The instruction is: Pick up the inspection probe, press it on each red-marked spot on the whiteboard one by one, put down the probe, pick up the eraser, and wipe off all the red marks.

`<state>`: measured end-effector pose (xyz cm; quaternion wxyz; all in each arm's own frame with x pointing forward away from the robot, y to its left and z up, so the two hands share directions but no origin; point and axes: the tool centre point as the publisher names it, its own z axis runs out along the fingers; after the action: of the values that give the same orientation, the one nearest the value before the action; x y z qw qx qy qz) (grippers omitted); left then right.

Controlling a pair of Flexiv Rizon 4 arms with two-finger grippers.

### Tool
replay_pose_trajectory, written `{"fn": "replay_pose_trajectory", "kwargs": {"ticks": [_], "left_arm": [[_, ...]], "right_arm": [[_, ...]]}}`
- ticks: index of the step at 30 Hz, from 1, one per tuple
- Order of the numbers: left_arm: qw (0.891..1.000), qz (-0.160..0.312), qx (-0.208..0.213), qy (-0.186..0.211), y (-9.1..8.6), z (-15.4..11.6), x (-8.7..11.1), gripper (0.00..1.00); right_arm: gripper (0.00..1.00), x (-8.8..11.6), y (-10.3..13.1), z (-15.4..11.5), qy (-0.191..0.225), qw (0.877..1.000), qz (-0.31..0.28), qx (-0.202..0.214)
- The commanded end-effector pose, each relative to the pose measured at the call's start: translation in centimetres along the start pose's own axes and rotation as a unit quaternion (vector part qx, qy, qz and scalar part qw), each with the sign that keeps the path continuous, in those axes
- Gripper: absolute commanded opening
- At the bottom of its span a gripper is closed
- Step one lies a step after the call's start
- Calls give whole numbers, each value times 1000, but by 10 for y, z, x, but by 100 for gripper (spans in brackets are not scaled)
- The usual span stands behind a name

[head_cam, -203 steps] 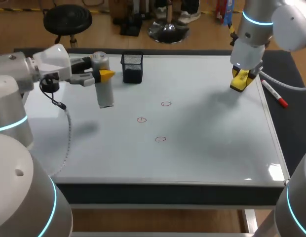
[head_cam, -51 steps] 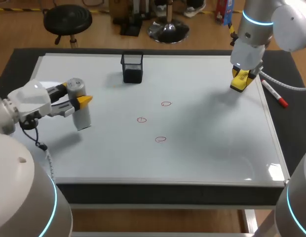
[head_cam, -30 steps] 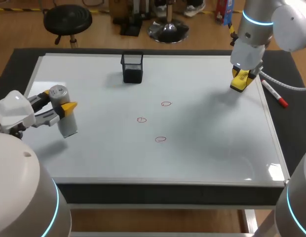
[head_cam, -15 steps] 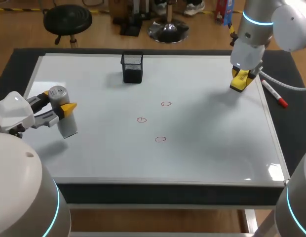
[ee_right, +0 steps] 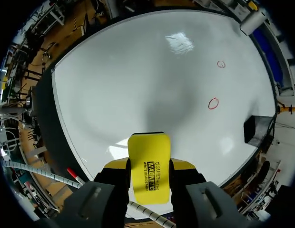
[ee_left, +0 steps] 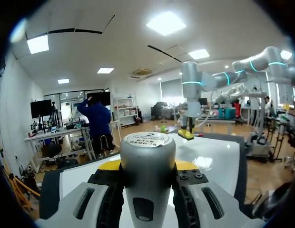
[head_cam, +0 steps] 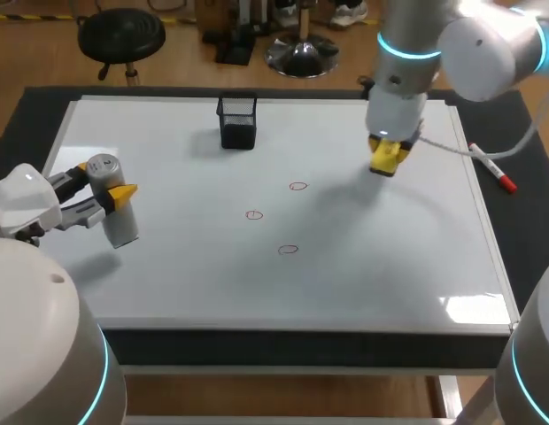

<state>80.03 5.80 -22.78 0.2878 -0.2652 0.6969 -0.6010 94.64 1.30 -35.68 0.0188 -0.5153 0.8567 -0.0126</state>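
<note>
A black mesh holder (head_cam: 237, 121) stands upright near the far edge of the table (head_cam: 526, 226), left of the middle; it is square-sided and open at the top; a white marker (head_cam: 493, 168) with a red cap lies slanted on the dark table top along the right edge, toward the far right corner.

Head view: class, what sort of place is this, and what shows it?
Probably a robotics test bench: a whiteboard laid flat with red marks, the left gripper holding a probe, the right gripper holding an eraser.
</note>
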Motion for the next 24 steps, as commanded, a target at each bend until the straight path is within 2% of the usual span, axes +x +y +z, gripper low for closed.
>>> {"fn": "replay_pose_trajectory", "kwargs": {"ticks": [1,14,24], "left_arm": [[1000,1,1,-4,0,2,1,0],[1000,1,1,-4,0,2,1,0],[1000,1,1,-4,0,2,1,0]], "right_arm": [[0,-20,30,4,0,1000,-25,3],[0,-106,111,4,-7,988,-152,-5],[0,-154,157,13,-13,977,-211,-15]]}}
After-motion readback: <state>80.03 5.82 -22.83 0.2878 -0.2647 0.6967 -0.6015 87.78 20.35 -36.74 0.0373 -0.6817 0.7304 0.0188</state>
